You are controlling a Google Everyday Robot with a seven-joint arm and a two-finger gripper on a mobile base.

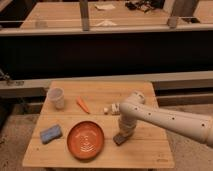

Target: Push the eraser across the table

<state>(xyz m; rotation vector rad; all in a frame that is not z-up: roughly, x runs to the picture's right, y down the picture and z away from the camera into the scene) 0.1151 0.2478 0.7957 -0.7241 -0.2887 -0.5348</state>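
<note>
A small white object (110, 109), which may be the eraser, lies on the wooden table (145, 150) just right of centre. My white arm (165, 119) reaches in from the right and bends down beside it. My gripper (120, 138) points down at the tabletop just right of the orange plate (86, 139). It is in front of the white object and apart from it. A dark block shape sits at the gripper's tip; I cannot tell whether it is part of the gripper or a thing under it.
A white cup (56, 97) stands at the back left. An orange carrot-like piece (82, 104) lies near the middle. A blue sponge (50, 133) lies at the front left. A long bench (100, 20) runs behind the table.
</note>
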